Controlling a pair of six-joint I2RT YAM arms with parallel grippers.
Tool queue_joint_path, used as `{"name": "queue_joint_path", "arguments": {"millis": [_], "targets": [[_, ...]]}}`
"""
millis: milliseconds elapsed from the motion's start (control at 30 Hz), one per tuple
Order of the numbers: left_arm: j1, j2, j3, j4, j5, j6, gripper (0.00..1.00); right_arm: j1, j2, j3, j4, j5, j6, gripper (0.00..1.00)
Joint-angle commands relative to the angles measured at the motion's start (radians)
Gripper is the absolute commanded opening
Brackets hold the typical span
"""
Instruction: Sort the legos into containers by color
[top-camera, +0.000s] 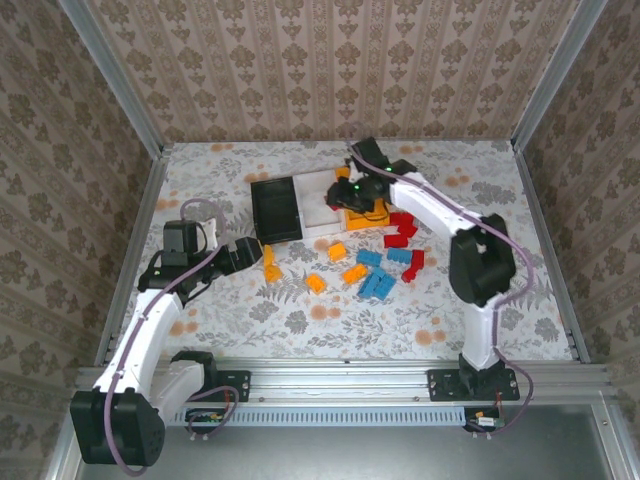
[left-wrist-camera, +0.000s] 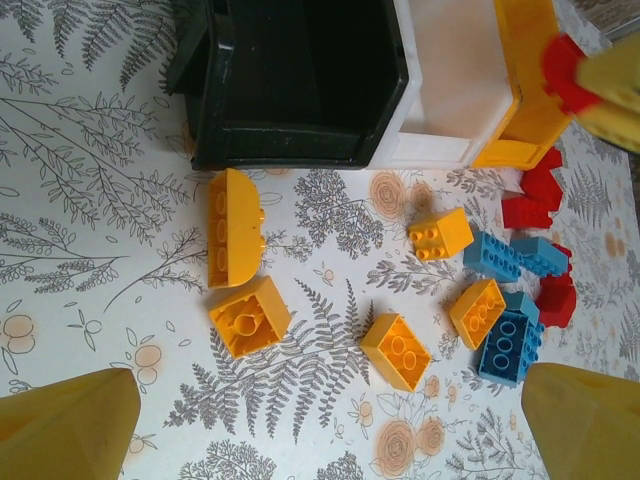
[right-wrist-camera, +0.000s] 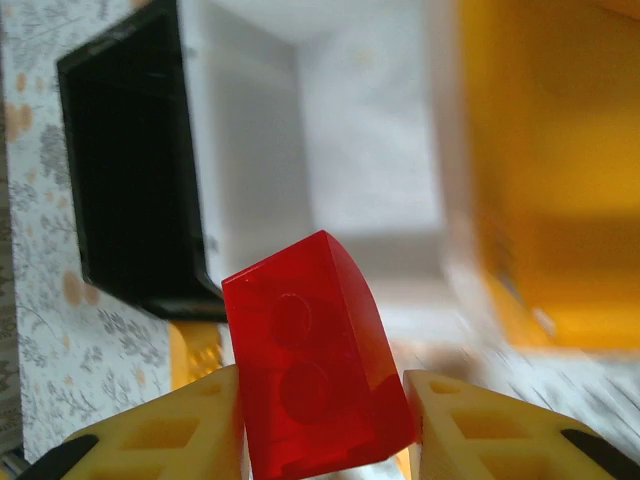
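In the top view my right pincer (top-camera: 350, 186) is hanging over the row of bins at the upper middle of the frame, about where the white bin (top-camera: 318, 205) and the orange bin (top-camera: 362, 220) meet, with the black bin (top-camera: 275, 210) to their left. Letting go here is risking a brick striking a rim and bouncing out among the loose legos (top-camera: 378, 285) lying below the bins. My left pincer (top-camera: 256, 255) is waiting at the left of that pile, jaws spread wide and holding nothing. In the left wrist view its fingers (left-wrist-camera: 70, 425) are framing the bottom corners, with orange bricks (left-wrist-camera: 250, 315) lying above and between them and blue bricks (left-wrist-camera: 510, 345) at the right. Several are lying just beside each other, so coming straight down I am risking nudging a neighbour or catching two at once. In the right wrist view I am pinching a red brick (right-wrist-camera: 315, 360) between narrowed jaws. It is sitting tilted and gripped by its lower part only, so it is liable to twist or slip. Nothing is telling me which bin red belongs in, so a wrong choice is the other hazard.
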Motion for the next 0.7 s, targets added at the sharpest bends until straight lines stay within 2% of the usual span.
{"name": "queue_joint_path", "arguments": {"millis": [0, 33, 133, 300, 467, 667], "targets": [[0.01, -0.018, 0.014, -0.031, 0.001, 0.012, 1.0, 0.002, 0.138, 0.171, -0.04, -0.022, 0.004, 0.49], [0.011, -0.017, 0.015, -0.036, -0.001, 0.015, 1.0, 0.002, 0.177, 0.221, -0.055, -0.019, 0.0, 0.57], [0.012, -0.014, 0.017, -0.042, -0.005, 0.017, 1.0, 0.004, 0.22, 0.314, -0.095, -0.012, -0.014, 0.72], [0.011, 0.003, 0.017, -0.032, -0.014, 0.016, 1.0, 0.006, 0.107, 0.244, -0.096, 0.022, -0.048, 0.75], [-0.037, 0.022, 0.022, -0.043, -0.047, 0.026, 1.0, 0.005, -0.135, -0.025, -0.132, 0.115, -0.135, 0.76], [-0.218, 0.076, 0.035, -0.045, -0.155, -0.004, 0.99, -0.005, -0.397, -0.411, -0.201, 0.266, -0.205, 0.77]]}}
